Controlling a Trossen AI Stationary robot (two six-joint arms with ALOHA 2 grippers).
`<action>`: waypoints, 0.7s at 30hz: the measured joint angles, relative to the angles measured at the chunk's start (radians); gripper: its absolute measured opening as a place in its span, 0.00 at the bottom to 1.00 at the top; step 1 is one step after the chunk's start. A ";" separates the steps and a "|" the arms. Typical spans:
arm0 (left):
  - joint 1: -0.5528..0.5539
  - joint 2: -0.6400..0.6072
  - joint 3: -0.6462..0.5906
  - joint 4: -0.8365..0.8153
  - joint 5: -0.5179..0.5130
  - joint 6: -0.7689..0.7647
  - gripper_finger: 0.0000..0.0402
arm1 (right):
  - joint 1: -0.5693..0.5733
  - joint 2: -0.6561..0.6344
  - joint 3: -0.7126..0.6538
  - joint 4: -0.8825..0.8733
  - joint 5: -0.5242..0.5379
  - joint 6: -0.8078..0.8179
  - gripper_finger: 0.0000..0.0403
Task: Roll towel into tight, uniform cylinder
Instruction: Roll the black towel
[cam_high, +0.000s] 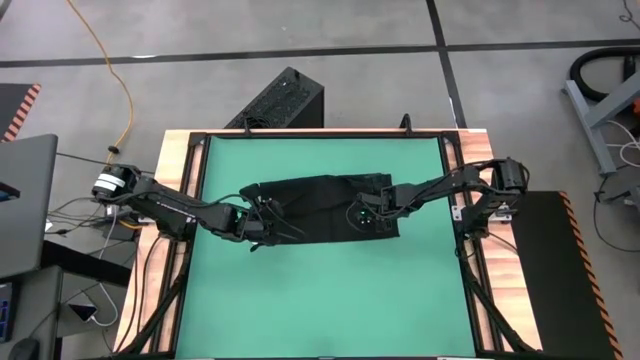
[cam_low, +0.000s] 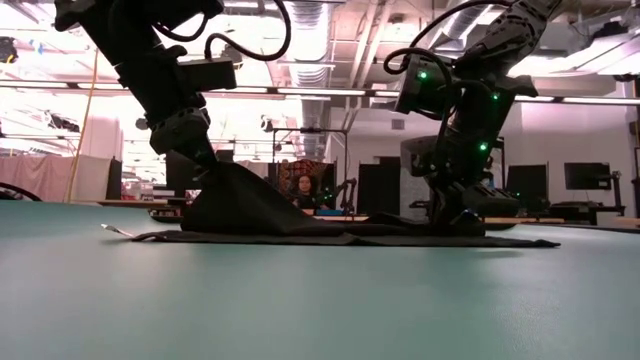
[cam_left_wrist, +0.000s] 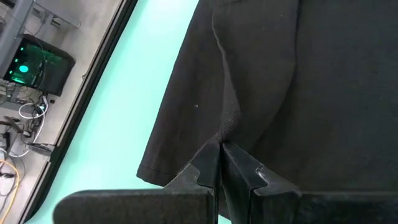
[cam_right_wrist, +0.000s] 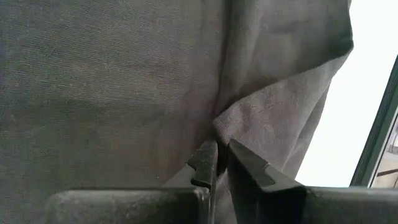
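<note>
The black towel (cam_high: 320, 205) lies spread on the green mat (cam_high: 320, 290), about mid-table. My left gripper (cam_high: 262, 222) is shut on the towel near its left end; in the low view the cloth (cam_low: 235, 205) rises in a tent below it. My right gripper (cam_high: 372, 212) is part open around the towel near its right end, low over the mat (cam_low: 455, 215). The rest of the towel lies flat (cam_low: 400, 238). I see a white tag at its left end. My left gripper pinches a raised fold of the towel (cam_left_wrist: 225, 127) between its two fingertips (cam_left_wrist: 208, 163), coming from above. The cloth is lifted into a peak below the fingers while its edges stay on the mat. My right gripper pinches a gathered fold of the towel (cam_right_wrist: 231, 121) between its fingertips (cam_right_wrist: 245, 163), near the towel's right edge, from above. The cloth there stays low, close to the mat.
A black ribbed box (cam_high: 283, 100) stands on the floor beyond the table's far edge. Wooden table rails (cam_high: 180, 180) frame the mat. Green mat shows on the near side of the towel (cam_high: 320, 310). A person sits far off in the room (cam_low: 302, 190).
</note>
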 joint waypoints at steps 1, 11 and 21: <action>0.000 0.000 0.000 0.000 0.000 0.001 0.00 | 0.000 0.000 0.000 0.000 0.000 -0.003 0.15; 0.000 0.000 0.000 0.000 0.017 0.010 0.00 | 0.000 0.000 0.000 0.017 0.002 -0.039 0.27; 0.000 0.000 0.000 0.000 0.021 0.010 0.00 | 0.000 0.000 0.045 0.010 0.025 -0.031 0.44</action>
